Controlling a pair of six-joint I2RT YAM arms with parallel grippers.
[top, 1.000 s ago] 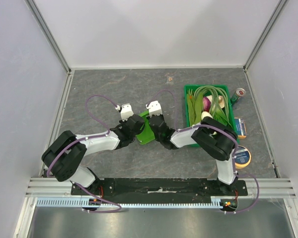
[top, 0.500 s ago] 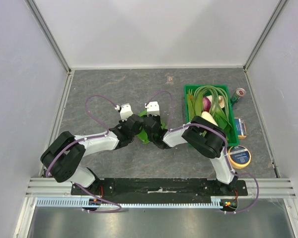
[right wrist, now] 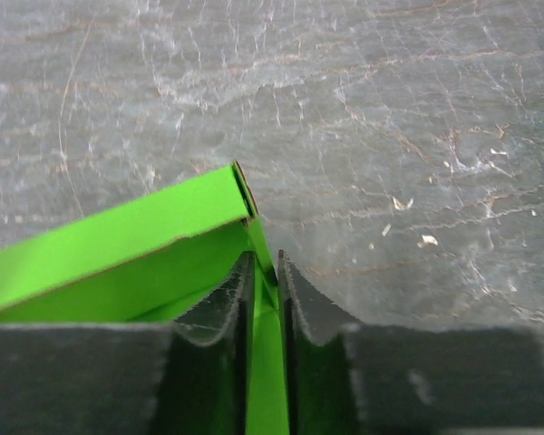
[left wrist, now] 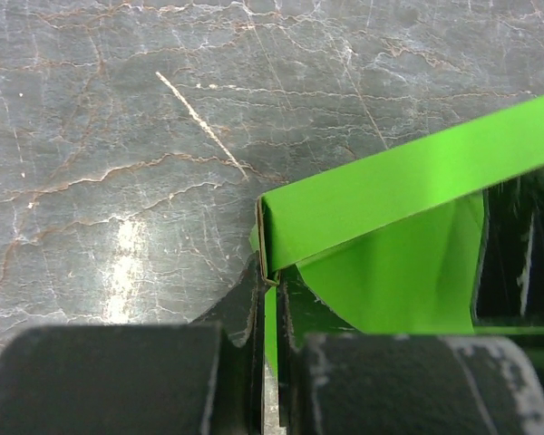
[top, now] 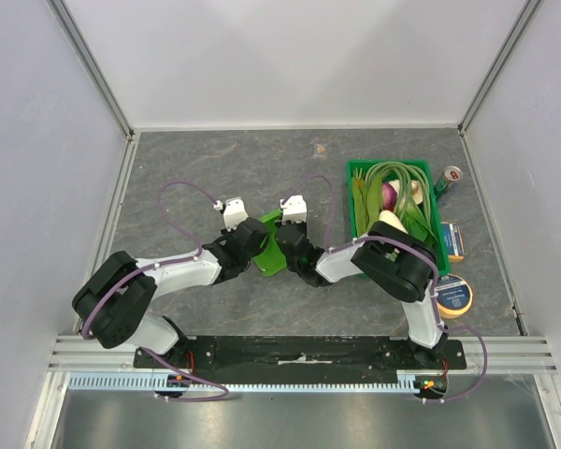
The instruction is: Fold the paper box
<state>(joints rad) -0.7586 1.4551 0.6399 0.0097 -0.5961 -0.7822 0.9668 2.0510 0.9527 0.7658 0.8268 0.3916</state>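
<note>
Left hand [left wrist: 270,288], right hand [right wrist: 265,272] pinch paper box [left wrist: 390,190] between.

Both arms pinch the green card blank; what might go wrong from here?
Left jaws and right jaws each pinch only a thin edge of the paper box, so a flap may slip out. Pulling apart could tear the card or crease it off its folds. The right elbow sits close to the vegetable crate and might nudge it.

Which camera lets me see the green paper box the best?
The left wrist view: the paper box is big and close, showing a folded flap and the panel beneath. The right wrist view shows just one folded corner. The top view shows only a small green patch from far above.
</note>
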